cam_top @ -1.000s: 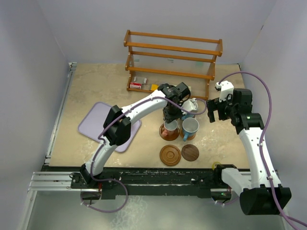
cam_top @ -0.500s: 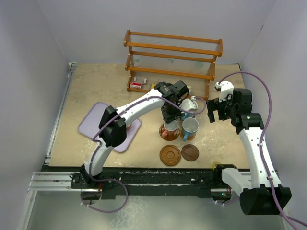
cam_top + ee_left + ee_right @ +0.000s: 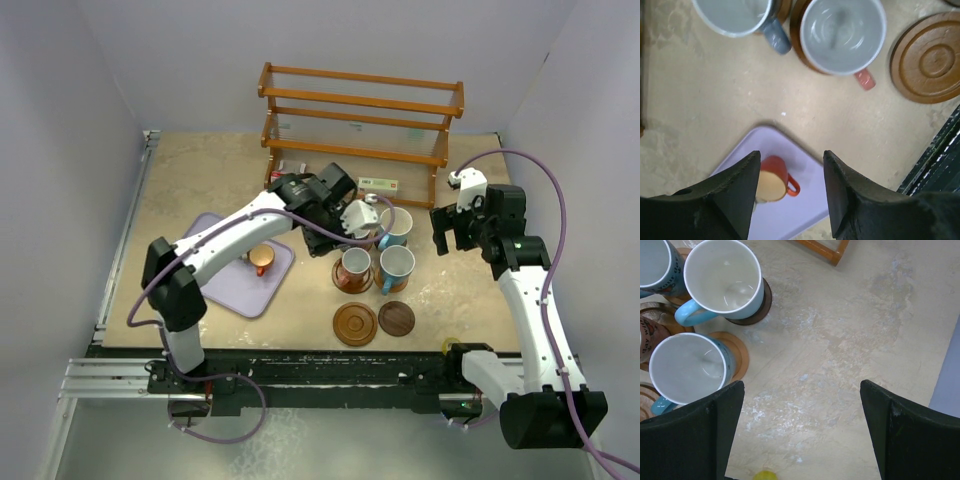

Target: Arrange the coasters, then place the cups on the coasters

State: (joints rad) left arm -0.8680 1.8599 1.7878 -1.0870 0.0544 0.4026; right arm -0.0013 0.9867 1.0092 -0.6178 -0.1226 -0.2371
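**Workpiece.** The orange cup (image 3: 261, 258) stands on the lavender tray (image 3: 200, 255), left of the working area and apart from every coaster. It appears upright, with its mouth up and its handle out to one side. The left wrist view shows a pale inner wall.

**Handling (assessment).**
- The cup looks like glazed pottery, so it is likely rigid, light and smooth. It will probably slip under a weak grip and chip if knocked.
- Take hold across the wall at the rim, one finger inside and one outside, on the side away from the handle.
- Do not grip the handle: it is thin and would let the cup swing.
- Lift straight up before moving sideways.

**Destinations.** Two coasters lie bare near the front edge of the table (image 3: 200, 190), just beside each other: the grooved coaster (image 3: 355, 323) and the dark coaster (image 3: 397, 317). Behind them four cups (image 3: 722, 280) each sit on a coaster in a tight group, so little room is left for the fingers when setting a cup down.

**Grippers.**
- The left gripper (image 3: 791, 160) hangs above bare table between the tray and the group of cups. Its fingers are apart and nothing is between them.
- The right gripper (image 3: 801, 390) hovers over bare table to the right of the group. Its fingers are spread wide and hold nothing.
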